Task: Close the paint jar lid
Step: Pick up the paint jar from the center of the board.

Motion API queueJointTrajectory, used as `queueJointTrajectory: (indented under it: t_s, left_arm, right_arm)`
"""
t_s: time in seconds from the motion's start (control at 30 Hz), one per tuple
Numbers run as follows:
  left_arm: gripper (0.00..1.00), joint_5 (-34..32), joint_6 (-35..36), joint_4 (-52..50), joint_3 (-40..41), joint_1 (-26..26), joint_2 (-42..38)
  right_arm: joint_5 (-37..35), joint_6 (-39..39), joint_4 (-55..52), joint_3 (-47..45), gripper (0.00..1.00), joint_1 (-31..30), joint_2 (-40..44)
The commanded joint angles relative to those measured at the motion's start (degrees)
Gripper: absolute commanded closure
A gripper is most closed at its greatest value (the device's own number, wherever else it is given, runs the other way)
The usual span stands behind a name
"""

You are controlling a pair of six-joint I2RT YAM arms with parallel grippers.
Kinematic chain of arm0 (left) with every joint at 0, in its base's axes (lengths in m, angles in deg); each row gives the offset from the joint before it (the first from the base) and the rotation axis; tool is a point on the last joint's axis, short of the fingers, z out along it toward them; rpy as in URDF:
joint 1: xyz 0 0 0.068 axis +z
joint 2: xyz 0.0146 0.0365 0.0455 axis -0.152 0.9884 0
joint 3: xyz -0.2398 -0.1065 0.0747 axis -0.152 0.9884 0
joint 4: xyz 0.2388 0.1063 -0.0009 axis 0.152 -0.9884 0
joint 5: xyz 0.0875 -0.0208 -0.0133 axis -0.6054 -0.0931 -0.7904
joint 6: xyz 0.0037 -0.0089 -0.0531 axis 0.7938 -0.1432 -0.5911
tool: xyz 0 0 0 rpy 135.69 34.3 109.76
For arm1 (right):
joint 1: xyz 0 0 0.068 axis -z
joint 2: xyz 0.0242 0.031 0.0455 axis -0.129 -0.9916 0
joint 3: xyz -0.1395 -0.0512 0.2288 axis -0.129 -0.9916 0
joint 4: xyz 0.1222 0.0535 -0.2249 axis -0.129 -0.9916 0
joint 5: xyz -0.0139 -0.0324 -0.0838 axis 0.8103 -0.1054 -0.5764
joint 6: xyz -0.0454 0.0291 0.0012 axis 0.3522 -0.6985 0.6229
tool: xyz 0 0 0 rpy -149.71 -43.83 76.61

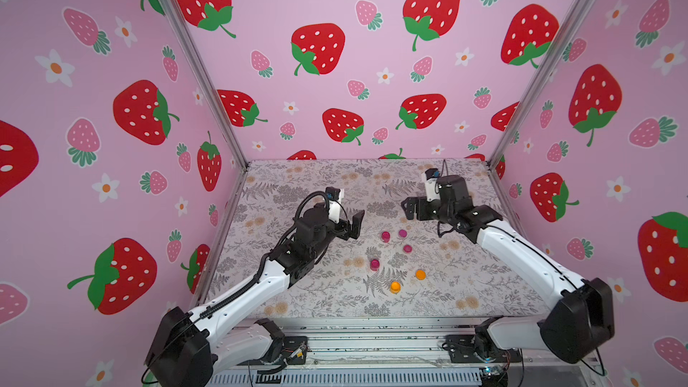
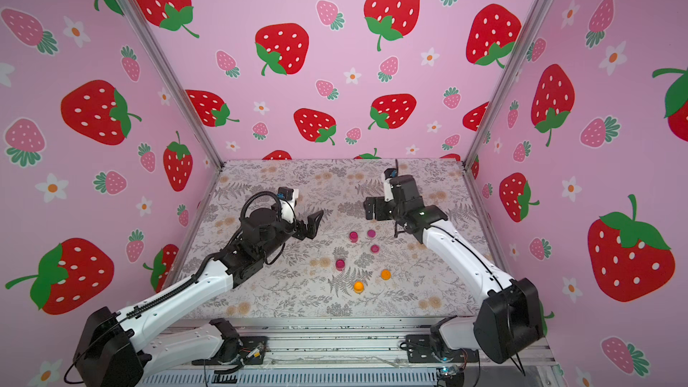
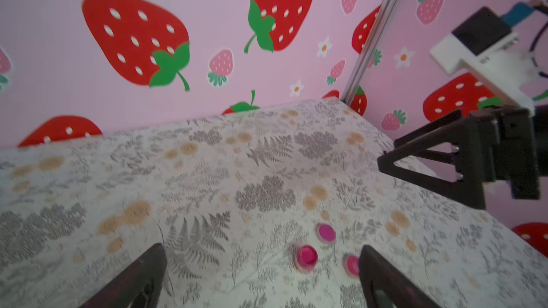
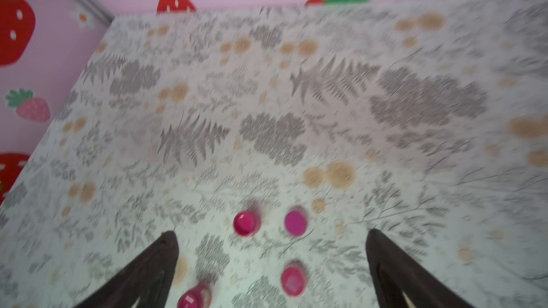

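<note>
Two small pink paint jars (image 1: 385,236) (image 1: 374,264) and an orange jar (image 1: 395,287) stand mid-table. Flat pink lids (image 1: 402,233) (image 1: 407,248) and an orange lid (image 1: 420,274) lie loose beside them. My left gripper (image 1: 355,225) hovers open just left of the pink group. In the left wrist view a pink jar (image 3: 307,257) sits between the fingers, well below them. My right gripper (image 1: 407,210) is open, above and behind the group. The right wrist view shows two jars (image 4: 245,223) and two lids (image 4: 295,223) ahead of its fingertips.
The floral tabletop (image 1: 298,292) is enclosed by pink strawberry-print walls (image 1: 335,68) on three sides, with metal corner posts (image 1: 495,158). The right gripper's fingers (image 3: 430,158) show in the left wrist view, apart from the left one.
</note>
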Motion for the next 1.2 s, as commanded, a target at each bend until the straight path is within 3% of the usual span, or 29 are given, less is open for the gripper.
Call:
queueJointTrajectory:
  t_s: [0.0, 0.23, 0.57, 0.77, 1.17]
  left_arm:
    - [0.01, 3.7, -6.2, 3.3, 8.2, -0.1, -5.5]
    - [0.01, 5.2, -7.0, 10.5, 19.1, -0.1, -13.0]
    - [0.01, 4.5, -6.9, 10.8, 21.4, 0.4, -14.4]
    - [0.01, 5.4, -6.6, 10.5, 21.6, 0.7, -15.2]
    - [0.01, 7.4, -6.9, 11.1, 22.7, 1.4, -15.8]
  right_arm:
    - [1.1, -4.3, -15.3, 2.5, 0.0, -3.2, -3.0]
    - [-1.0, -6.0, -19.3, 9.8, 0.06, -9.0, -14.7]
    - [-4.2, -6.7, -19.5, 18.9, 0.25, -10.1, -29.1]
    - [-6.6, -6.9, -20.0, 21.9, 0.4, -10.1, -33.9]
    - [-9.9, -6.2, -20.2, 23.5, 0.47, -9.8, -37.9]
